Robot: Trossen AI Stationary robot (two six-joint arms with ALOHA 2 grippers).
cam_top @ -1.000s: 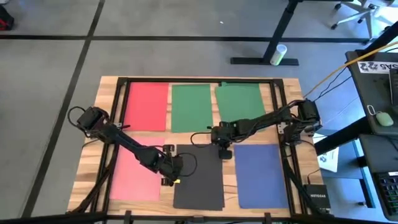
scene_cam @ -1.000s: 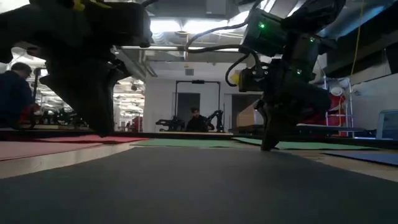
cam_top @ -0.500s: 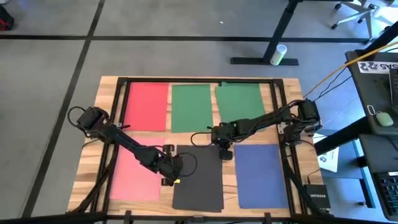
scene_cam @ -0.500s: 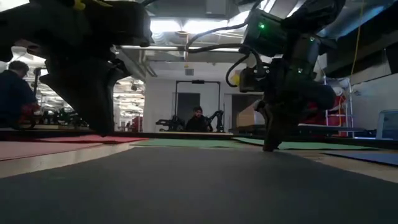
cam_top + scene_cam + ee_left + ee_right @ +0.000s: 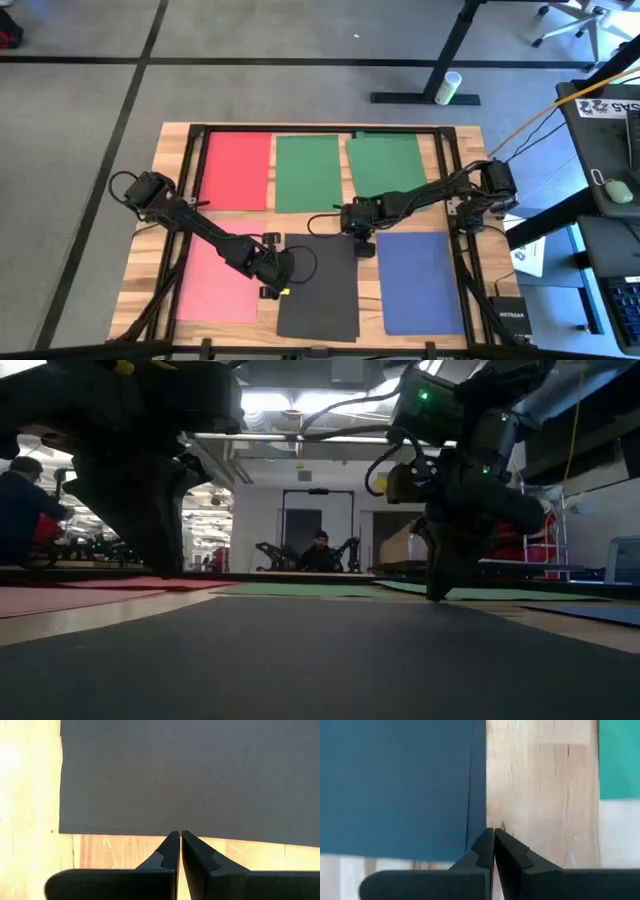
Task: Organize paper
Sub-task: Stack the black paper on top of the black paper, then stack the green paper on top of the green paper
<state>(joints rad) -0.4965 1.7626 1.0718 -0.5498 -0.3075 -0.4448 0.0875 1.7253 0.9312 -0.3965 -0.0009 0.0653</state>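
Six sheets of paper lie flat on the wooden table: red (image 5: 237, 170), two green (image 5: 308, 173) (image 5: 385, 165), pink (image 5: 218, 283), dark grey (image 5: 320, 285) and blue (image 5: 420, 282). My left gripper (image 5: 272, 290) is shut and points down at the dark grey sheet's left edge (image 5: 125, 832), between it and the pink sheet. My right gripper (image 5: 362, 247) is shut and points down at the dark grey sheet's far edge, near its far right corner. In the low view both grippers (image 5: 160, 565) (image 5: 437, 592) reach down to table level. My left gripper has its shut fingertips (image 5: 172, 837) right at the dark grey sheet's left edge, coming from above. Whether they touch the sheet or only the wood, I cannot tell. My right gripper has its shut fingertips (image 5: 487, 834) down at the dark grey sheet's far edge. Whether they touch the sheet, I cannot tell.
A black frame (image 5: 320, 130) runs round the table top. A desk with a mouse and boxes (image 5: 610, 180) stands to the right of the table. In the low view, people (image 5: 20, 510) (image 5: 320, 550) sit in the room behind.
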